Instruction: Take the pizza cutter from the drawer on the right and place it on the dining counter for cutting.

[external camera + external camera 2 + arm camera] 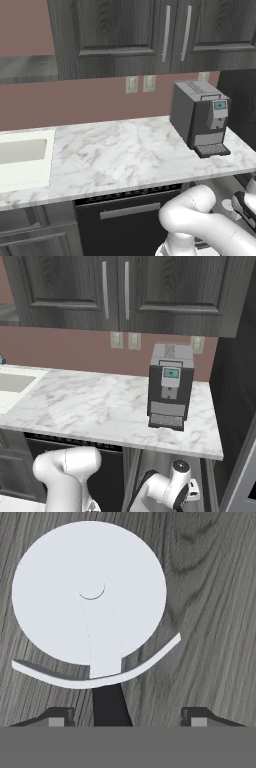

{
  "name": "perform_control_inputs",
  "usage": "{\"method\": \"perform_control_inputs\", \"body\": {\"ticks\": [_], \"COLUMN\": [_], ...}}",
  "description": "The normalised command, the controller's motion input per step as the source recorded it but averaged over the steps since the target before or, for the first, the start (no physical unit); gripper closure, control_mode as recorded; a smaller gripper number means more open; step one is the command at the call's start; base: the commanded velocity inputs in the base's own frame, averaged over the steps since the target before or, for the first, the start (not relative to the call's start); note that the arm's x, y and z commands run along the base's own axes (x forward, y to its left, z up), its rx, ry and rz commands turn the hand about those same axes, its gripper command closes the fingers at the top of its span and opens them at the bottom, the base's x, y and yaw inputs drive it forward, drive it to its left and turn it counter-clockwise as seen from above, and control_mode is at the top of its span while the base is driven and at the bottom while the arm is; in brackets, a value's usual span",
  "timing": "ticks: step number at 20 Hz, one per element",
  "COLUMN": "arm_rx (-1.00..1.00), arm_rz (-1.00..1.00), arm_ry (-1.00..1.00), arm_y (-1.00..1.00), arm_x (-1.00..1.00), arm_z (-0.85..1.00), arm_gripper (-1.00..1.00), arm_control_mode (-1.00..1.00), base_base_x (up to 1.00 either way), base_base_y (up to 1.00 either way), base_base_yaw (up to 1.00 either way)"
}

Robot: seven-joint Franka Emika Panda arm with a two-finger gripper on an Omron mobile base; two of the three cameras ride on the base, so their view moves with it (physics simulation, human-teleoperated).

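The pizza cutter (90,597) lies flat on the wood-grain floor of the drawer (215,612). It has a round silver wheel, a curved pale guard and a thin dark handle (111,704). My gripper (127,718) hovers right over it, and the handle runs down between the two fingertips. Both fingertips (57,717) stand well apart from the handle, so the gripper is open and holds nothing. In the right base view my arm (170,488) reaches down under the worktop into the pulled-out drawer (160,461). The dining counter is out of view.
A marble worktop (125,150) with a built-in sink (22,152) carries a dark coffee machine (170,386) above the drawer. A dishwasher front (125,220) sits left of the arm. Dark wall cabinets (125,30) hang overhead, and a tall dark cabinet (235,406) stands at the right.
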Motion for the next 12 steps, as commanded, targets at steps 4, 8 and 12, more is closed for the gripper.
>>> {"method": "perform_control_inputs", "body": {"ticks": [4,8,12], "arm_rx": [0.0,0.0,0.0], "arm_rz": [0.0,0.0,0.0], "arm_ry": [0.0,0.0,0.0], "arm_y": [0.0,0.0,0.0], "arm_x": [0.0,0.0,0.0], "arm_z": [0.0,0.0,0.0], "arm_gripper": [1.0,1.0,1.0], "arm_control_mode": [-1.0,-1.0,-1.0], "base_base_x": [0.0,0.0,0.0], "base_base_y": [0.0,0.0,0.0], "base_base_yaw": [0.0,0.0,0.0]}}
